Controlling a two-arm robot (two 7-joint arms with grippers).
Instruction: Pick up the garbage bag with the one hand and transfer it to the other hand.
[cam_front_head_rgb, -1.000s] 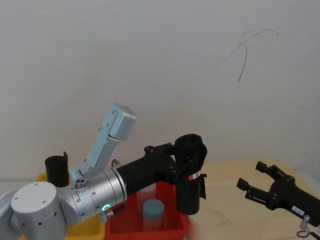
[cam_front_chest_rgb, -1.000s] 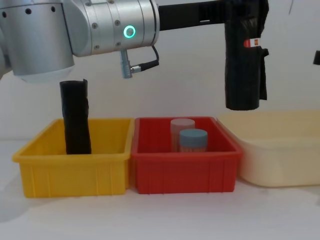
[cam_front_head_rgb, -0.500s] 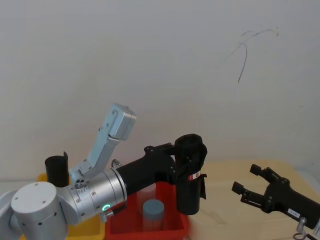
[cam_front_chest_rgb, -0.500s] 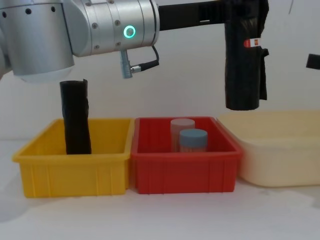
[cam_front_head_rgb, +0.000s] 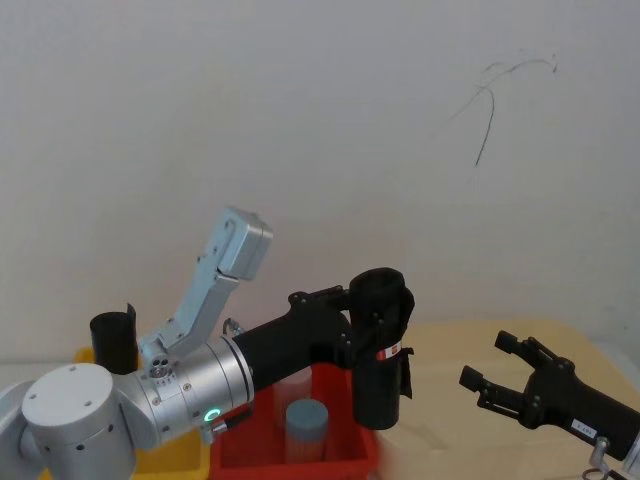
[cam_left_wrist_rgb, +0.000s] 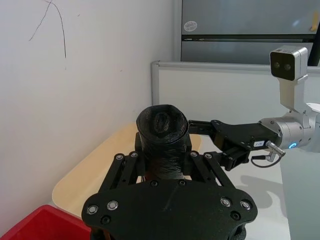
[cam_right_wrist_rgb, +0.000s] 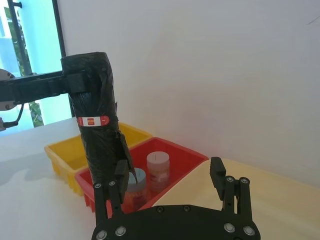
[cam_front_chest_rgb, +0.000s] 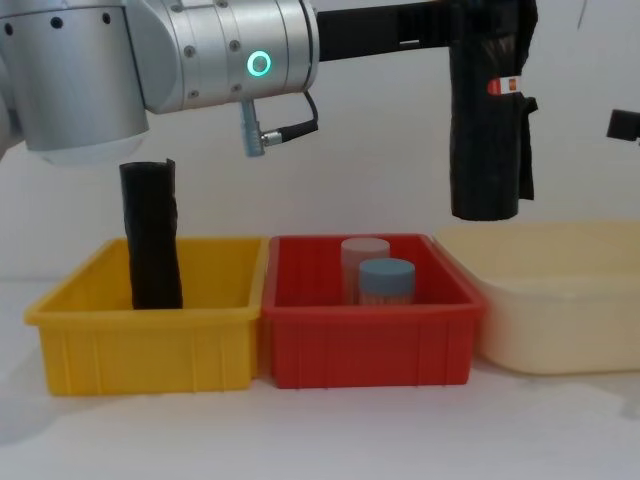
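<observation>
Left gripper (cam_front_head_rgb: 375, 318) clamps garbage bag (cam_front_head_rgb: 380, 388) upright, right gripper (cam_front_head_rgb: 487, 360) spread nearby.

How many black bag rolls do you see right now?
2. The stickered roll is held up in the left gripper; the plain roll stands in the yellow bin.

The left gripper (cam_front_chest_rgb: 488, 12) is holding the bag (cam_front_chest_rgb: 485, 150) upright, high over the red bin's (cam_front_chest_rgb: 370, 345) right end. A black roll (cam_front_chest_rgb: 152, 240) is standing in the yellow bin (cam_front_chest_rgb: 140, 350) at left. The right gripper (cam_front_chest_rgb: 622, 124) is showing at the right edge.
</observation>
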